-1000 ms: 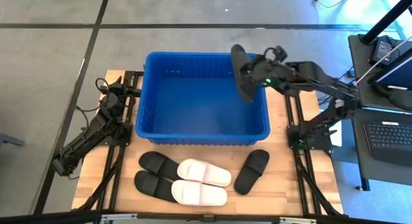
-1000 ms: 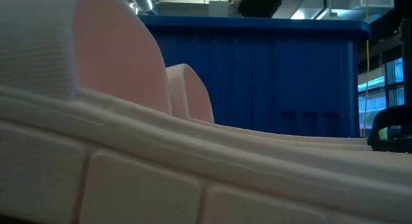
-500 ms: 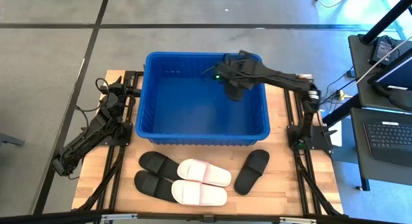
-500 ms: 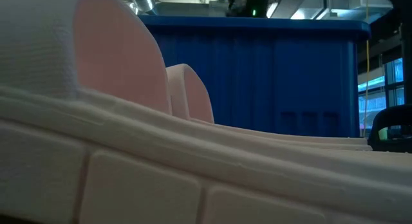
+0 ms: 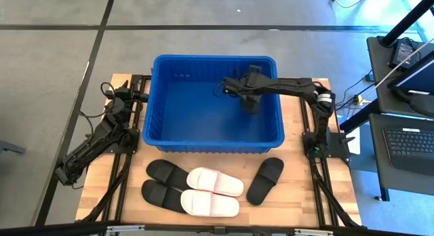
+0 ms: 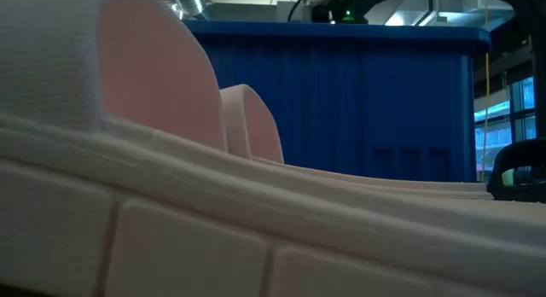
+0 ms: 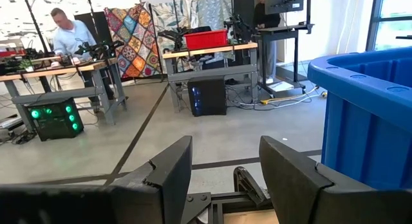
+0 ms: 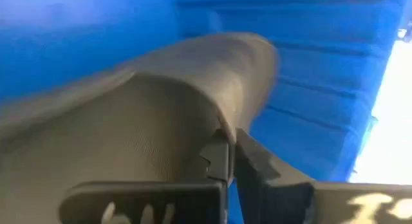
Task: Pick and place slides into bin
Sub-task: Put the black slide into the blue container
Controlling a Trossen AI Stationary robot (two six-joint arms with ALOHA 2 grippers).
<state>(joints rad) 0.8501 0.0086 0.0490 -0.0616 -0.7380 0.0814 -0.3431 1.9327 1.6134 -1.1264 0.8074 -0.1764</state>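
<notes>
My right gripper (image 5: 245,92) reaches from the right into the blue bin (image 5: 169,73) and is shut on a black slide (image 5: 250,104), which fills the right wrist view (image 8: 148,121). On the table in front of the bin lie two black slides (image 5: 169,172) at the left, two white slides (image 5: 215,182) in the middle and one black slide (image 5: 264,180) at the right, all on their soles. My left gripper (image 7: 222,179) is open and empty at the table's left edge, beside the bin's wall (image 7: 367,108). My right gripper pinches a thin edge of the black slide (image 8: 226,139) between its two fingers (image 8: 217,161); whether this is the strap or the sole, I cannot tell. The slide lies inside the bin's right half, ahead of the fingers. Whether it touches the bin's floor does not show.
The white slides (image 6: 171,186) stand close before the low camera and hide most of the table; the bin's front wall (image 6: 367,101) rises behind them, with my right arm (image 6: 341,2) above its rim. Desks with laptops stand right of the table (image 5: 410,138).
My right gripper has carried the black slide from above the bin's far right corner toward the left and down into the bin. The slide, which hung upright over the rim, now lies lower inside the bin's walls.
</notes>
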